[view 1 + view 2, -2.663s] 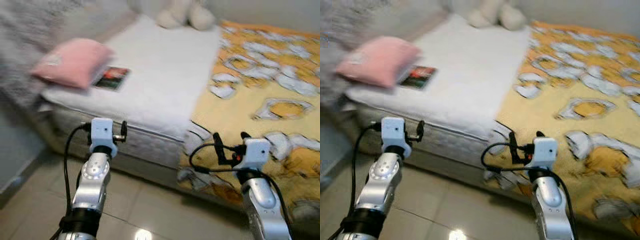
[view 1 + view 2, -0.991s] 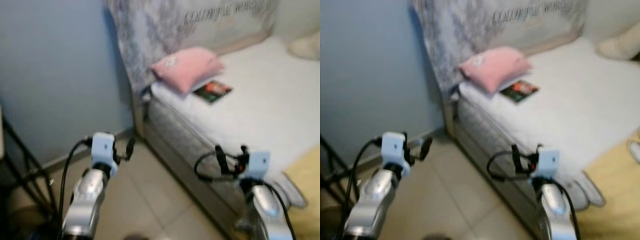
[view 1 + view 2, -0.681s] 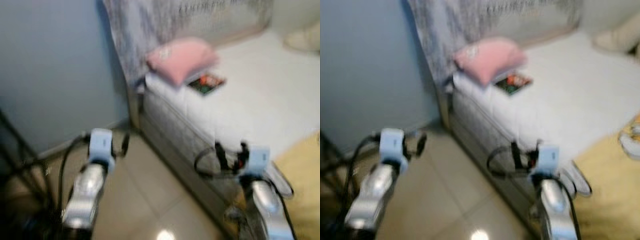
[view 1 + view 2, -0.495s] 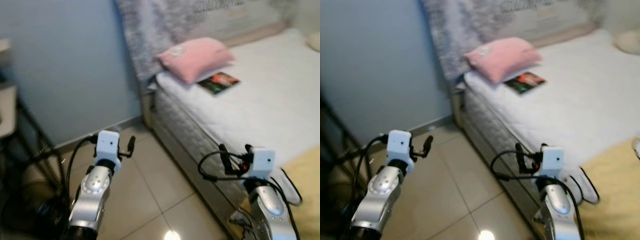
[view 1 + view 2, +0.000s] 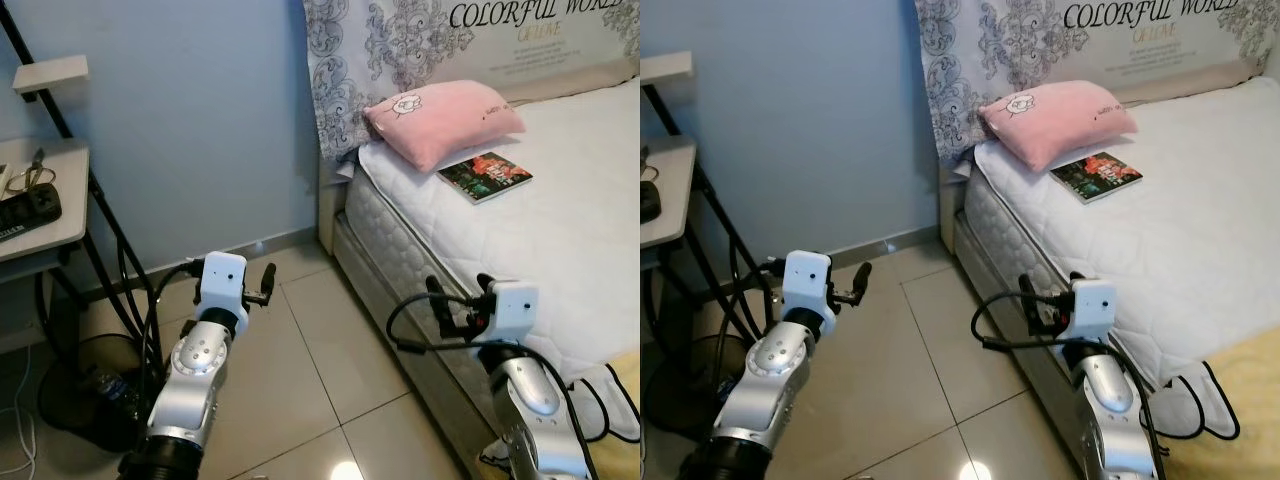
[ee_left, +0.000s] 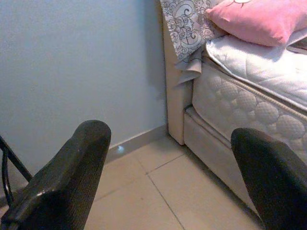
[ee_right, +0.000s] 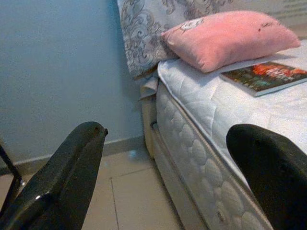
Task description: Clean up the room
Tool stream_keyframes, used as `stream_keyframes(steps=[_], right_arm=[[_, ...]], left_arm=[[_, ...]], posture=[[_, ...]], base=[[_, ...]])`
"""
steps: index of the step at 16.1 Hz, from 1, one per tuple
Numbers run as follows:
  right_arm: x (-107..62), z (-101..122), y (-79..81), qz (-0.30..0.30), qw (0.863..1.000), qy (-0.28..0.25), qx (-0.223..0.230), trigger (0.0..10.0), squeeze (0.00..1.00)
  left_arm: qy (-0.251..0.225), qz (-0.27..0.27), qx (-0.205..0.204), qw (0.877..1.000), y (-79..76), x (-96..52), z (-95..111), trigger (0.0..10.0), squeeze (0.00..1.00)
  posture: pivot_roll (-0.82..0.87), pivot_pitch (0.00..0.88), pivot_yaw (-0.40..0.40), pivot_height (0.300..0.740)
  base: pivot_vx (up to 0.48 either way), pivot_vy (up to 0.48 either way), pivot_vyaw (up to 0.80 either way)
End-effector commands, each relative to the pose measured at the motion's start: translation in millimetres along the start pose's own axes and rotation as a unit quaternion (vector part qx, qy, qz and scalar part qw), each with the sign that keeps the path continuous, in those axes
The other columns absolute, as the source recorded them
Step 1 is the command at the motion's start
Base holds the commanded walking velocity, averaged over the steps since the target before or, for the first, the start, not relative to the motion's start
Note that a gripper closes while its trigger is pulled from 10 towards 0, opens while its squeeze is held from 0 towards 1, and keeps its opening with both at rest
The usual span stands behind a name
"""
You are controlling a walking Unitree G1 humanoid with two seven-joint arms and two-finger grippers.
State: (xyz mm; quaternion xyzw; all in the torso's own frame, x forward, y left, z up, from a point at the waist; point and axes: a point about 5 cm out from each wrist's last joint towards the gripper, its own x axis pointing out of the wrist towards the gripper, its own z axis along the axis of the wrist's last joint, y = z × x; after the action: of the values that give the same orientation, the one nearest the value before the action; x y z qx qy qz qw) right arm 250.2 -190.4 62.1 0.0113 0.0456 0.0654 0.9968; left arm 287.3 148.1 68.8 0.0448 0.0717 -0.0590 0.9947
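Bedroom corner, head camera looking fwd and down; landmark = bed w/ white quilted mattress. A pink pillow lies at the bed's head end, near the mattress corner, leaning toward the patterned headboard, which carries grey scrollwork and the lettering "COLORFUL WOR…". A book w/ a dark, colourful cover lies flat on the mattress just beside the pillow, clear of the pillow's edge; in the R wrist view the same book sits on the mattress top next to the pillow. A blue wall runs off from the headboard side of the bed, meeting a beige tiled floor at a pale skirting. Well apart from the bed along that wall stands a white side table on a black frame, w/ a black power strip on top; black cables hang and pool beneath it. At the bed's near edge, a yellow blanket w/ dark-edged white patches drapes toward the floor. Left gripper is held over the tiles between side table and bed, pointing at the bed's corner; its 2 fingers stand wide apart, nothing between them. Right gripper is held just beside the mattress side, at approx. mattress-top level; its fingers are likewise spread wide and empty, aimed at the pillow end of the bed.
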Motion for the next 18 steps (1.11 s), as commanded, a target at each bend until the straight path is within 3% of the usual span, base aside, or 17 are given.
stream_keyframes(steps=[1, 4, 12, 18], right_arm=[[2.3, -2.0, 4.2, 0.011, 1.0, 0.012, -0.006, 10.0, 0.0], [1.8, -1.6, 9.4, 0.019, 1.0, 0.008, -0.01, 10.0, 0.0], [3.9, -2.8, 5.6, 0.009, 1.0, 0.008, -0.01, 10.0, 0.02], [4.2, -5.1, 6.0, 0.01, 1.0, 0.012, -0.012, 10.0, 0.03]], left_arm=[[-0.001, 0.007, -0.003, 1.0, 2.2, -1.0, 1.4, 10.0, 0.0], [0.005, 0.006, -0.001, 1.0, 1.9, 0.4, 0.8, 10.0, 0.0], [0.0, 0.008, 0.017, 1.0, 6.9, 6.8, 7.4, 10.0, 0.0], [-0.001, 0.023, 0.008, 1.0, 8.7, 5.1, 6.7, 10.0, 0.0]], posture=[[-0.05, 0.0, 0.008, 0.74], [-0.05, 0.0, 0.006, 0.74], [-0.05, 0.0, 0.013, 0.74], [-0.04, 0.0, 0.011, 0.74]], base=[[0.431, 0.0, 0.0], [0.452, 0.0, 0.0], [0.478, 0.0, 0.71], [0.465, 0.0, 0.67]])
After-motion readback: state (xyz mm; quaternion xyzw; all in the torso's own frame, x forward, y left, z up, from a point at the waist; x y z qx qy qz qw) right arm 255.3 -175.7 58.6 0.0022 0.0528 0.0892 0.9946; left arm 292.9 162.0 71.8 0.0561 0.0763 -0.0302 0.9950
